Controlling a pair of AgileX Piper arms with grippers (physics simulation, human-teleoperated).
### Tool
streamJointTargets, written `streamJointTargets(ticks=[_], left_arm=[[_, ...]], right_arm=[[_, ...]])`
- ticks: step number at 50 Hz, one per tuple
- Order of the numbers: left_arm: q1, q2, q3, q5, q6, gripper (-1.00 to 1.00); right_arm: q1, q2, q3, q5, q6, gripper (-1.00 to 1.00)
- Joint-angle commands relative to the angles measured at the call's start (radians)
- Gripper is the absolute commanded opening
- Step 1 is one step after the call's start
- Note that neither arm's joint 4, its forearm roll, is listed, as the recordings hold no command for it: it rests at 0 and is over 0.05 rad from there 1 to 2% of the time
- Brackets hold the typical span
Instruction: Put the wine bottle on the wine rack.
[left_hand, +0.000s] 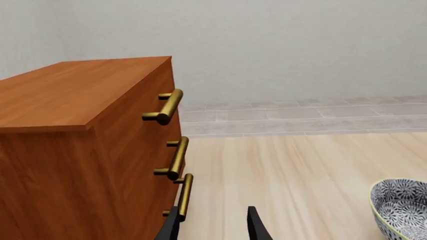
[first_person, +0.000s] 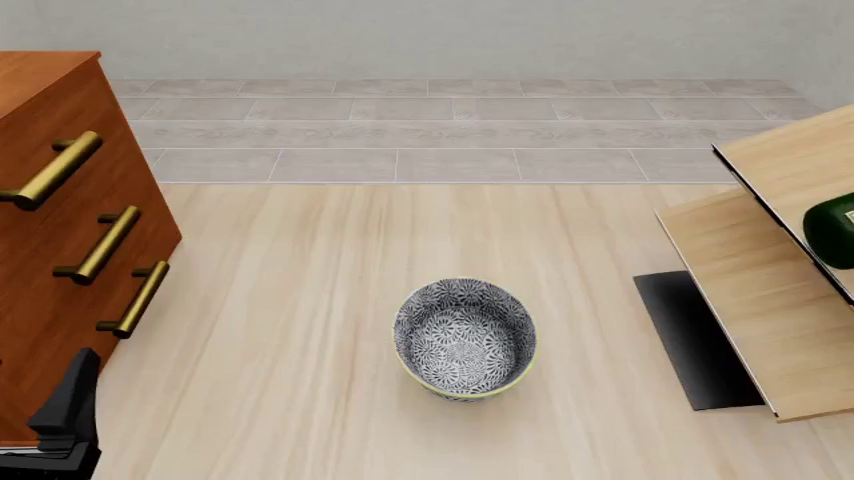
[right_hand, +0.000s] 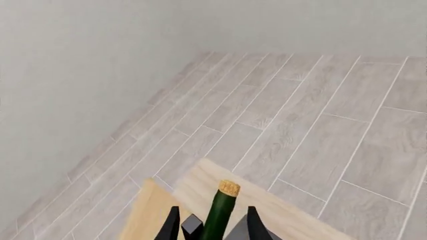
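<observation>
Green cork-topped wine bottle (right_hand: 220, 212) over pale-wood slanted wine rack (first_person: 761, 290), table's right

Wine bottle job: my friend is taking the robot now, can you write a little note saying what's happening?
Left gripper: open, holding nothing, low beside the drawer cabinet.
Right gripper: fingers either side of the wine bottle, cork end pointing away; whether they clamp it is unclear.
The wine bottle shows at the right edge of the front view, over the wine rack panels. Whether it rests there, I cannot tell.
Patterned bowl sits mid-table, untouched.
Left to do: confirm the bottle is seated, let go, pull the arm back.
</observation>
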Motion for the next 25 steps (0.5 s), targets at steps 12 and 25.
streamJointTargets(ticks=[12,25], left_arm=[[-0.005,0.000,0.000,-0.005,0.000,1.00],[-0.007,0.000,0.000,-0.008,0.004,1.00]], right_arm=[[0.003,-0.066,-0.001,0.036,-0.010,1.00],[0.014,-0.129,0.015,0.060,-0.022,1.00]])
